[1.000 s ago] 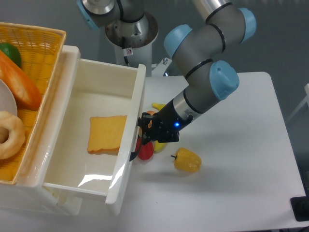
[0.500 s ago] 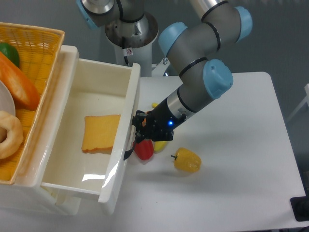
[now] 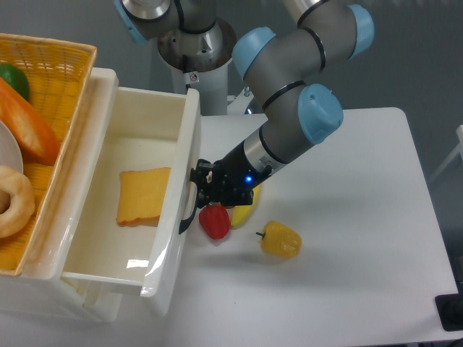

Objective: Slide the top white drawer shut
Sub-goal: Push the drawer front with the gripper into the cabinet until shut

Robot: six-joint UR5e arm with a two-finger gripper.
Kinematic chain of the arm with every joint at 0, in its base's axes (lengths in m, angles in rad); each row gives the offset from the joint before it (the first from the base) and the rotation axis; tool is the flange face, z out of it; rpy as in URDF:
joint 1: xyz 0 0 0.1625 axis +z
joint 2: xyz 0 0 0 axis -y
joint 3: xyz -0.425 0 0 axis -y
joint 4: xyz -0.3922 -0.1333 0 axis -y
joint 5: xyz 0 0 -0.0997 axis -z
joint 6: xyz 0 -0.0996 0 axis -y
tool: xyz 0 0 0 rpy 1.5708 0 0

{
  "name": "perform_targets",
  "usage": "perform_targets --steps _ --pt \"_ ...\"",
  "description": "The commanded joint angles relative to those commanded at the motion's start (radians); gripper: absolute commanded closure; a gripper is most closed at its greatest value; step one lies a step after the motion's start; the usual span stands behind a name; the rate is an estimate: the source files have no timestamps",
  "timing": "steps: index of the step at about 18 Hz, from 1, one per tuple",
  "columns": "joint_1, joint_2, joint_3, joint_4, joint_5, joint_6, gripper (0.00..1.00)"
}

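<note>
The top white drawer (image 3: 137,210) sticks well out of its white cabinet (image 3: 87,307) toward the table's middle, so most of its inside is open to view, with a flat orange slice of toy bread (image 3: 142,195) lying on its floor. The job is underway but far from done: by my reading, most of the drawer's travel remains before its front sits flush with the cabinet.

The gripper (image 3: 204,189) is pressed up against the drawer front right at the black arched handle (image 3: 189,210), its dark fingers crowded together there. Whether they clamp the handle or simply bear on the front panel I cannot tell (the black parts merge).

Just beside the gripper, on the white table (image 3: 347,217), lie a red toy pepper (image 3: 214,221), a yellow banana-like piece (image 3: 244,211) partly under the wrist, and a yellow bell pepper (image 3: 281,240) a little further out. These sit outside the drawer's path into the cabinet.

The yellow woven basket (image 3: 51,79) rests on top of the cabinet, holding a ring-shaped pastry (image 3: 16,202) and other toy food.

What is left, as I judge it, is a steady push toward the cabinet until the drawer seats.
</note>
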Motion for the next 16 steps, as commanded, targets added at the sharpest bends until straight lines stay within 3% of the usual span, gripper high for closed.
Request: perform_targets --steps 16 --pt "-0.115 0.02 -0.032 0.035 -0.023 -0.087 1.0"
